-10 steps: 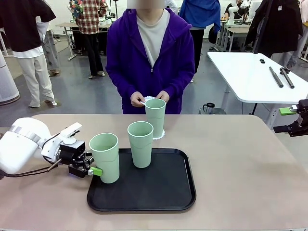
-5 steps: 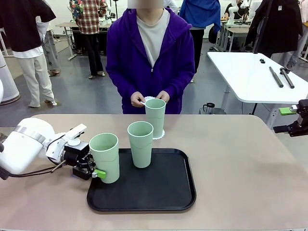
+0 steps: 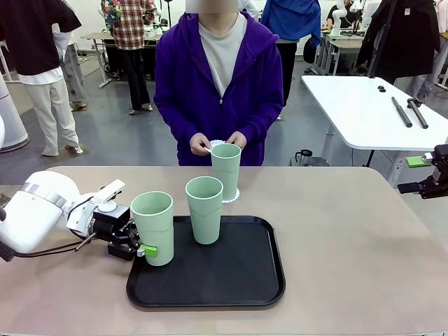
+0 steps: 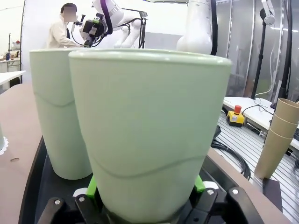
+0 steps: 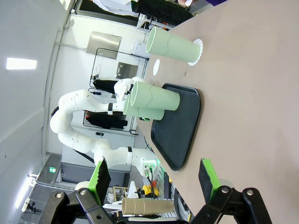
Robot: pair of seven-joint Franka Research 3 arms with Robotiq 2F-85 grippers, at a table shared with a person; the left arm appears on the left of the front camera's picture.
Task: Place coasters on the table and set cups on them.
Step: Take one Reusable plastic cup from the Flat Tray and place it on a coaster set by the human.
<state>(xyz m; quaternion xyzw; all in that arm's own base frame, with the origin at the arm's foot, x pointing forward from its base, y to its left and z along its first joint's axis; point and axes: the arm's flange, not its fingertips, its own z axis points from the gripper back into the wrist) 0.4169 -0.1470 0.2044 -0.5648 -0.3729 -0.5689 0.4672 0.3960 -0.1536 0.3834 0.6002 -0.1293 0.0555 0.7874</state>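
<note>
Left claw (image 3: 148, 248) now tight around cup (image 3: 154, 222)

Left tool (image 3: 145, 248) clamped, right tool (image 5: 154, 177) spread open

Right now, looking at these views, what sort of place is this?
Probably a robotics lab or workshop: a white robot arm's left gripper shut on a cup, a yellow box with a red stop button beside loose cables, and a white table carrying tools.
</note>
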